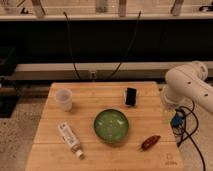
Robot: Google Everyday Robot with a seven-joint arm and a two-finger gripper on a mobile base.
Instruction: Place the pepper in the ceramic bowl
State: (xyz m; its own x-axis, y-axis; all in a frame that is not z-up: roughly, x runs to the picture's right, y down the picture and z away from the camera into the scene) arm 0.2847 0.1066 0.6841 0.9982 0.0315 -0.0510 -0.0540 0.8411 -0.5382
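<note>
A red pepper (pixel 150 142) lies on the wooden table (pixel 150 102) near its front right corner. A green ceramic bowl (pixel 111 125) stands empty in the middle of the table, to the left of the pepper. My white arm (pixel 190 85) is folded at the right edge of the table. My gripper (pixel 169 109) is out of view.
A white plastic cup (pixel 64 99) stands at the table's left. A white tube (pixel 69 139) lies at the front left. A small black object (pixel 130 96) stands behind the bowl. Cables (pixel 186 127) hang right of the table. A wall ledge runs behind.
</note>
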